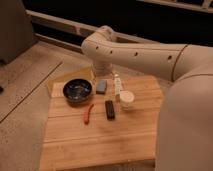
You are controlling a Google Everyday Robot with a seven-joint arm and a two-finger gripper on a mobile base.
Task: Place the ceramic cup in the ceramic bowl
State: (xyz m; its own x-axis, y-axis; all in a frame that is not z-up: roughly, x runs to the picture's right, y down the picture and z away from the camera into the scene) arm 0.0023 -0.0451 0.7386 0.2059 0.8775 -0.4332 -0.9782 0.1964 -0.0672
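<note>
One ceramic cup [127, 98] upright on wooden table [100, 142], apart from ceramic bowl [77, 90]; gripper [101, 75] behind grey block [102, 87], open or closed cannot tell.

A grey-blue block [101, 87] is resting on the table [75, 145] just before the gripper [101, 76] at its far edge; a black bar [109, 109] and red strip [88, 114], farther forward.

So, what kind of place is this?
Likely an indoor lab or office corner: a wooden table on a speckled hard floor, with a ledge along a dark wall behind. The gripper hangs over the table's far edge.
</note>
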